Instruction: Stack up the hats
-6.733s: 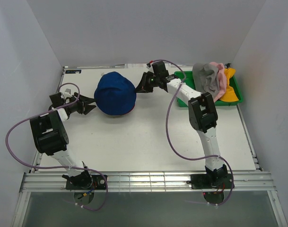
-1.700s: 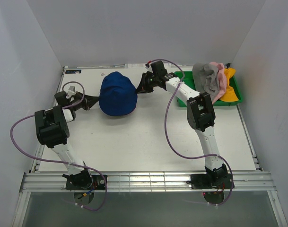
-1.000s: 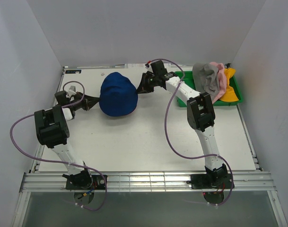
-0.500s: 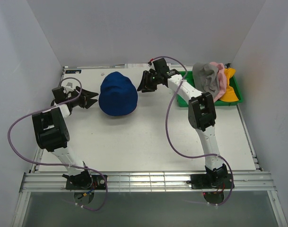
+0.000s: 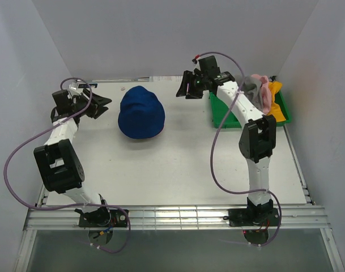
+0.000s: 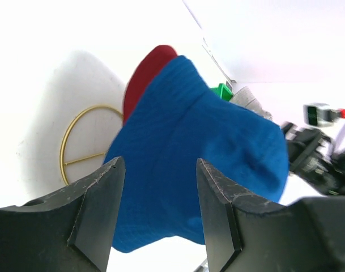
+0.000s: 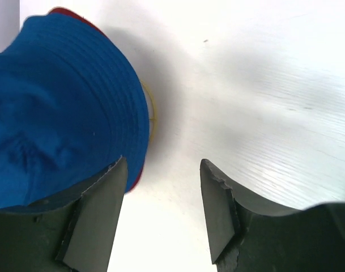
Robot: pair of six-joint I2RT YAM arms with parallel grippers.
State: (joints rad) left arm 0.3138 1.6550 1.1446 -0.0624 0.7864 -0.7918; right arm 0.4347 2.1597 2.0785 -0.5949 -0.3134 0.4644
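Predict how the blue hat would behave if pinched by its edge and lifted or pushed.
Probably floppy: the blue hat is soft fabric with a dented crown, so it would likely sag. It looks light for its size. Pushed, it may drag the dark red hat underneath rather than roll.

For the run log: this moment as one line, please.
stack: blue hat over dark red hat | left gripper: open, clear | right gripper: open, clear | green tray: grey hat, pink hat, yellow-orange hat
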